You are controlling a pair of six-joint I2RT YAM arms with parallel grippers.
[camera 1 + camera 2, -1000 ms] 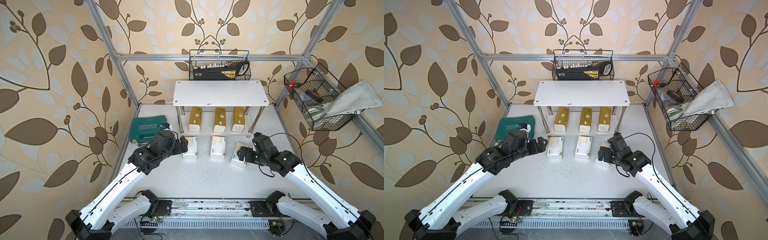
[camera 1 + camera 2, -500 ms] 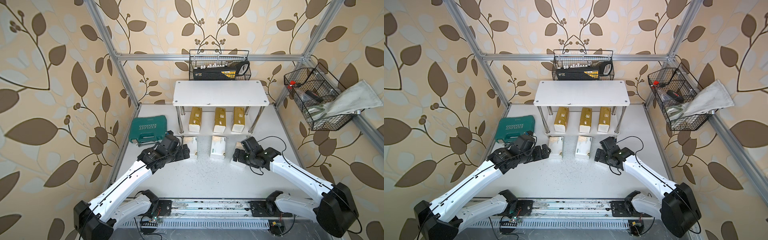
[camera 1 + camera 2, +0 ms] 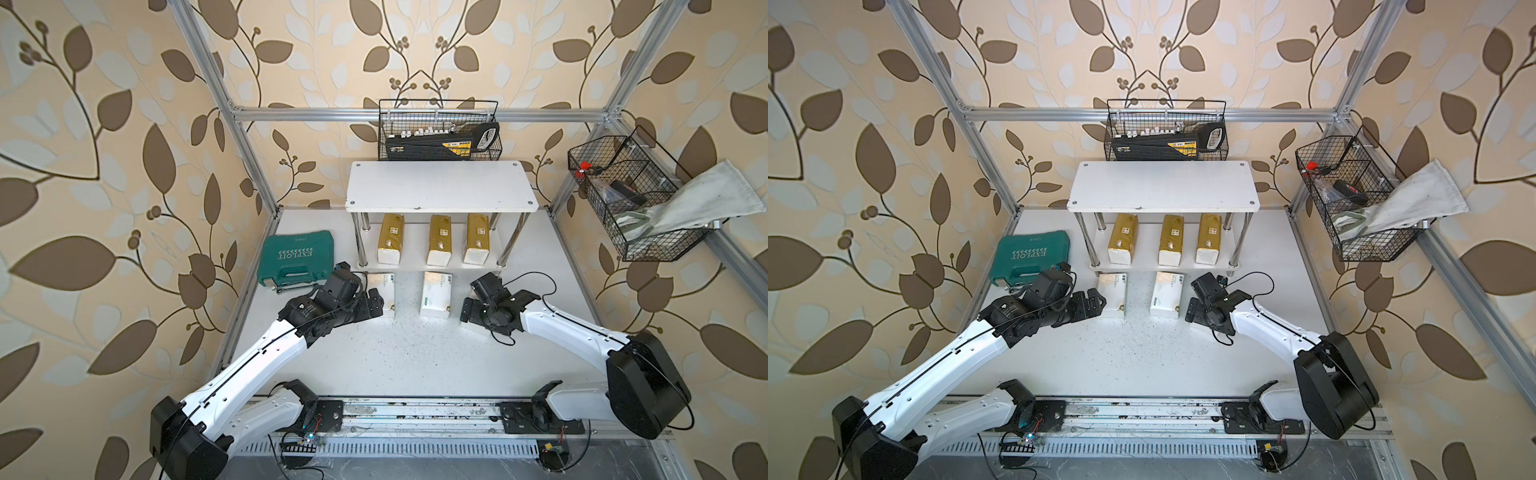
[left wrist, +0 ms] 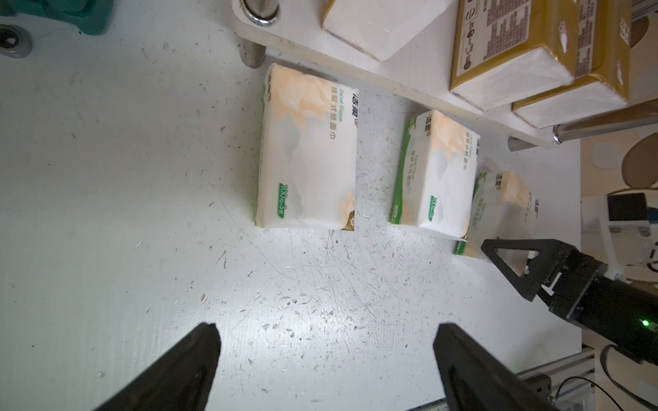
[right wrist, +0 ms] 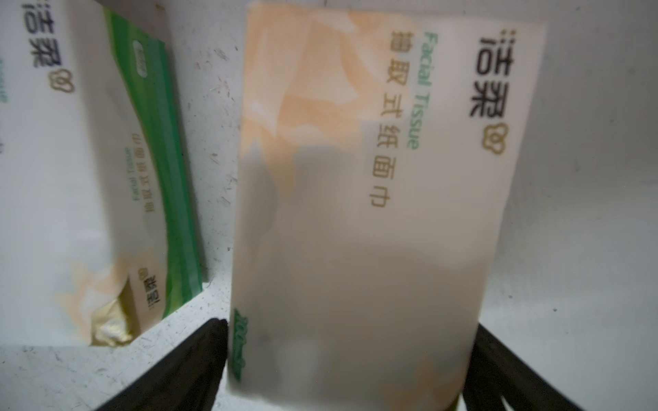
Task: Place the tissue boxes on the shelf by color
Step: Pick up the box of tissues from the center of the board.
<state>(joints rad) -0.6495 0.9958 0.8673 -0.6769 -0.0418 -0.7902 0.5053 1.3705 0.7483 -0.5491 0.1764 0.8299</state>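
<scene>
Lying flat, white packs (image 4: 306, 146) point lengthwise toward shelf (image 3: 440, 187), third pack (image 4: 498, 210) apparently too.

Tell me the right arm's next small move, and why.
Probably close the right gripper on the white tissue pack: in the right wrist view its open jaws straddle the pack's near end on the table. The three gold packs sit on the shelf's lower board and the top board is bare, so white likely goes there.
</scene>
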